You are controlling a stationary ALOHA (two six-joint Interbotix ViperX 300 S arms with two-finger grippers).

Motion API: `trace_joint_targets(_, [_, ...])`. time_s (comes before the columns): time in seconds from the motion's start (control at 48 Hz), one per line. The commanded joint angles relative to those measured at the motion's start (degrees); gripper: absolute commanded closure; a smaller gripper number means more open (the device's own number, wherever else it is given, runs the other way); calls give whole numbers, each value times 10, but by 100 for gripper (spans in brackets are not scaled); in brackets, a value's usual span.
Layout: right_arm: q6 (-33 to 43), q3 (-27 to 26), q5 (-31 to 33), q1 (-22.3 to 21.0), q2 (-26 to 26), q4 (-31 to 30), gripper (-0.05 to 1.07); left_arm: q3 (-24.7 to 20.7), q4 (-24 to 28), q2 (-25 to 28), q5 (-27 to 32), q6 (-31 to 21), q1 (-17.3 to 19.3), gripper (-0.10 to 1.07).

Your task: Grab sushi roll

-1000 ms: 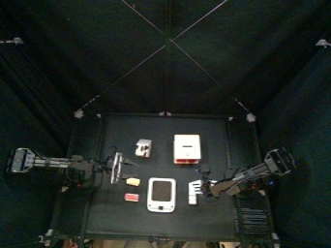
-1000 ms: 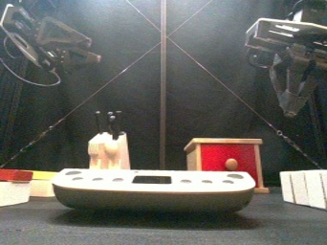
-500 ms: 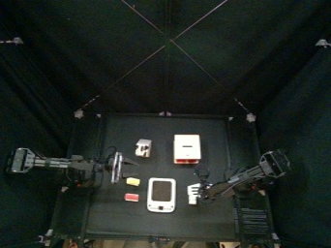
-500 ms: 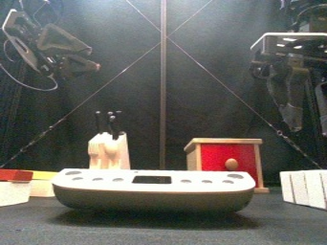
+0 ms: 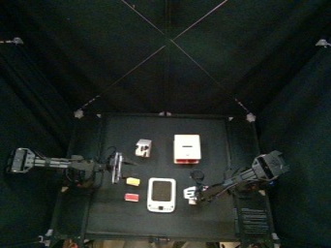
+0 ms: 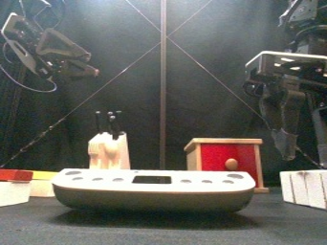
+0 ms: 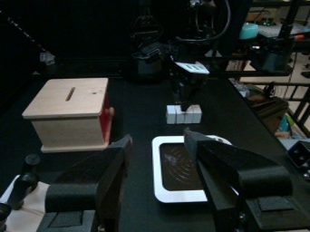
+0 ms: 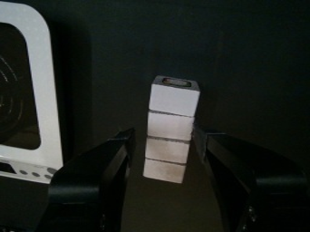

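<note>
Over the last second my right arm carried its claw inward from the table's (image 5: 220, 136) right edge and down. In the top view the right gripper (image 5: 195, 191) sat over the sushi roll (image 8: 169, 118) instead of to the roll's right, as it had been. From the front, the same claw (image 6: 281, 153) hung much lower than before, its tips nearer the tabletop. They were still higher in that picture than the roll (image 6: 304, 187), which lay low at the right edge. The left arm had barely moved. It rested at the table's left side, the left gripper (image 7: 160, 145) held off the surface with its jaws spread wide and nothing between them.

The roll lay near the table's front, just right of the white tablet-like device (image 5: 161, 194) and well forward of the wooden box with the red face (image 5: 189, 147). It had not shifted.

Seen from the right wrist, the roll was a short white bar of about four squarish segments set end to end, with a greyish patch at the far end. It ran lengthwise straight down the gap of the right gripper (image 8: 166, 136). That claw's jaws were parted, one on each side of the roll, with a thin dark gap between each jaw and the white, so they gripped nothing. The device's curved rim (image 8: 18, 91) showed just beside one jaw. The left wrist camera caught the roll (image 7: 183, 112) on the table directly under the right claw.
</note>
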Motion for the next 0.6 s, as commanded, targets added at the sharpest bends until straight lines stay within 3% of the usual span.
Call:
trace_joint_targets(0.0, [0, -4, -6, -2, -3, 0, 15, -7, -1, 1, 0, 2, 0, 12])
trace_joint_targets(0.583, [0, 5, -28, -12, 24, 3, 16, -1, -1, 1, 1, 1, 4, 12])
